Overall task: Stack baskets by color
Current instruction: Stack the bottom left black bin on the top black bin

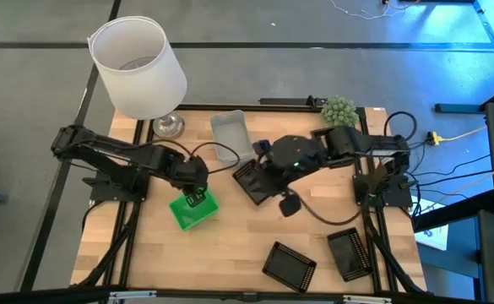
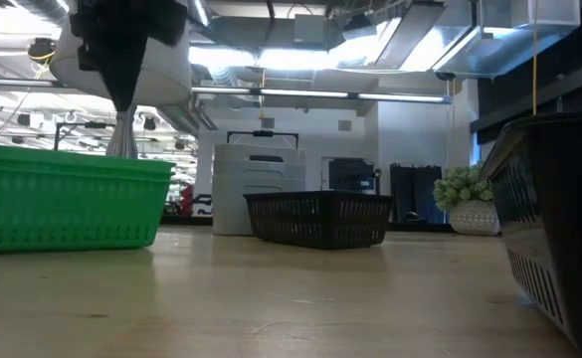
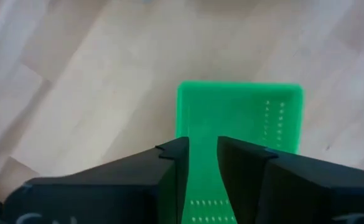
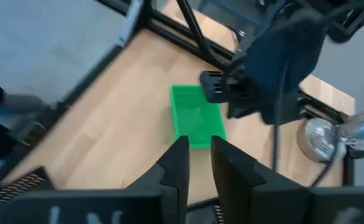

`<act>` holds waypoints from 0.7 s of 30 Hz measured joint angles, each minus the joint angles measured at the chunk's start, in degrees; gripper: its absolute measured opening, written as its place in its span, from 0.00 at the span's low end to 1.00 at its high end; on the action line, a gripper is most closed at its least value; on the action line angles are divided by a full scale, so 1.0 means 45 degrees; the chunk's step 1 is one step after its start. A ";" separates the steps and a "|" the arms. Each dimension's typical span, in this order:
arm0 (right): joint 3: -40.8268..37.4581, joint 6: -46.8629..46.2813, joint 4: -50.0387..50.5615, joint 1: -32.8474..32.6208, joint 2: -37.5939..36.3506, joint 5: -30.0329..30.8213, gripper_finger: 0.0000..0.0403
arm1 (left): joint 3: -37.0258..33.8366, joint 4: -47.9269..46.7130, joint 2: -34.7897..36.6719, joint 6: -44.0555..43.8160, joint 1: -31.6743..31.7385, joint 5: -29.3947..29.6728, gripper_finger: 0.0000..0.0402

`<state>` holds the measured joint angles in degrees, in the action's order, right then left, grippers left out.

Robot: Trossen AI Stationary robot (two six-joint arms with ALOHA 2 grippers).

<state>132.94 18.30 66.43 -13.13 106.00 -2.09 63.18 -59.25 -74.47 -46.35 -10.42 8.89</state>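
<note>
A bright green basket (image 1: 192,211) rests flat on the table at centre left and also shows in the low view (image 2: 67,204). My left gripper (image 3: 203,149) stands open well above its far side, pointing steeply down, with nothing between its fingers. My right gripper (image 4: 199,146) hangs high over the table's middle, narrowly open with nothing between its fingers. Below it a black mesh basket (image 1: 248,180) sits on the table. A grey-white basket (image 1: 230,135) lies toward the far edge. My left gripper comes at the green basket from above with its fingers (image 3: 169,163) still well above it. They do not touch it. The basket lies flat on the table.
Two more black mesh baskets (image 1: 289,266) (image 1: 348,253) lie near the front right. A white lampshade (image 1: 137,67) on a metal foot (image 1: 169,125) stands at the far left corner, a small green plant (image 1: 338,110) at the far right. Bare wood lies at the near left.
</note>
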 joint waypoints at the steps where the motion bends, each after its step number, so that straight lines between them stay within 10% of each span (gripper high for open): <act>1: 0.0005 -0.0081 -0.0007 -0.0002 -0.0160 -0.0227 0.17 | 0.0000 0.0045 0.0232 -0.0110 -0.0158 0.0302 0.18; 21: -0.1439 -0.2851 0.2777 -0.0189 -0.1140 -0.0801 0.17 | 0.0000 0.1745 0.3093 0.0092 -0.4965 0.5610 0.18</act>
<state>126.47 5.47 78.93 -13.98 100.87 -5.70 63.18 -51.40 -60.56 -45.93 -32.76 34.13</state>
